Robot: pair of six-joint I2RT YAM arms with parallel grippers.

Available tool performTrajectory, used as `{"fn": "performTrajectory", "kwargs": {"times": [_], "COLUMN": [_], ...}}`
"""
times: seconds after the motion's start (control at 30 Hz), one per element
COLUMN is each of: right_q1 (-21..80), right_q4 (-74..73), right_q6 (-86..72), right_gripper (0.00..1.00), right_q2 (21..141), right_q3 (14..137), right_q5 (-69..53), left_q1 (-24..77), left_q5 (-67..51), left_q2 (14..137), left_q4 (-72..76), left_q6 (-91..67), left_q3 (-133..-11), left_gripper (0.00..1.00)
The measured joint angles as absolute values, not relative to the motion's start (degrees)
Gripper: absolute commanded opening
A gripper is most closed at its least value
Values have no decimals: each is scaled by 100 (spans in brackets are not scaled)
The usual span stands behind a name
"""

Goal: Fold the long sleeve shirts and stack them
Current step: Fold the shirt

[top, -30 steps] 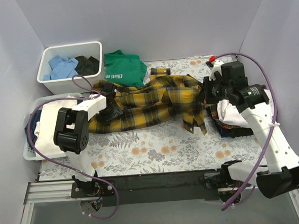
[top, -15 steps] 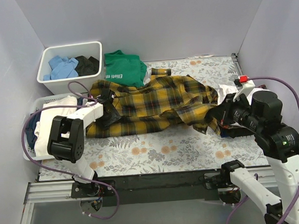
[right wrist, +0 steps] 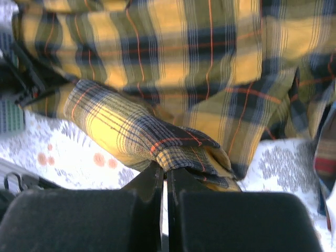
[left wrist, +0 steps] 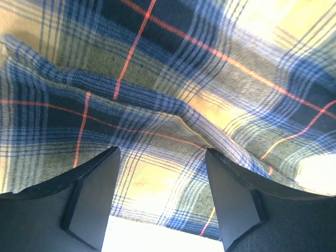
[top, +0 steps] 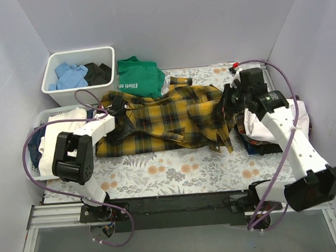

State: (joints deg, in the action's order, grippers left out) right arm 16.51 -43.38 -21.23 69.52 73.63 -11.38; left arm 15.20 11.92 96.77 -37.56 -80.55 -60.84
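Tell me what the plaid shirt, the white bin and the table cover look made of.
The plaid shirt: woven cloth, probably cotton flannel; matte, threads show up close, it folds and creases limply. The bin: likely moulded plastic; smooth white walls, thick rim. The table cover: a flat printed floral sheet, cloth or vinyl; cannot tell which.

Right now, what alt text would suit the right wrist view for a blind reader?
The dark end effector is pinched shut on a folded edge of the plaid shirt. The rest of the shirt spreads above, over a floral table.
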Motion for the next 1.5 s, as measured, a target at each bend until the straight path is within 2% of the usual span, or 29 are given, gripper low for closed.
{"fn": "performTrajectory", "kwargs": {"times": [0.37, 0.4, 0.43, 0.47, 0.5, 0.63, 0.97, 1.27, 1.5], "right_q1": [1549, 1544, 1538, 1531, 1511, 1472, 1155, 913, 932], "right_q4": [-2810, -2683, -2587, -2541, -2523, -2493, -2720, -3304, -3476], "right_q6": [-2657, -2685, -2705, -2722, -2727, -2700, -2488, -2185, -2073], "right_gripper": [1, 8, 22, 45, 52, 68, 68, 67, 66], "right_q2": [9426, 9564, 9695, 9797, 9977, 10580, 10374, 8960, 8534], "right_q3": [9006, 9026, 9035, 9061, 9170, 9751, 9741, 8471, 8106], "right_q5": [-1216, -1219, -1225, -1245, -1288, -1365, -972, -722, -768], "left_q1": [1511, 1511, 1511, 1511, 1514, 1581, 2733, 3795, 4040], "left_q5": [1151, 1107, 1055, 1020, 941, 587, -353, -696, -1083], "left_q2": [9450, 9395, 9332, 9284, 9218, 8954, 8930, 10827, 11773], "left_q4": [-3900, -3896, -3896, -3892, -3865, -3739, -3039, -2477, -2342], "left_q6": [-7780, -7756, -7719, -7688, -7647, -7478, -6897, -6521, -6547], "left_q3": [-6455, -6488, -6541, -6582, -6635, -6783, -7338, -9115, -9550], "left_gripper": [69, 69, 69, 69, 70, 71, 75, 75, 75]}}
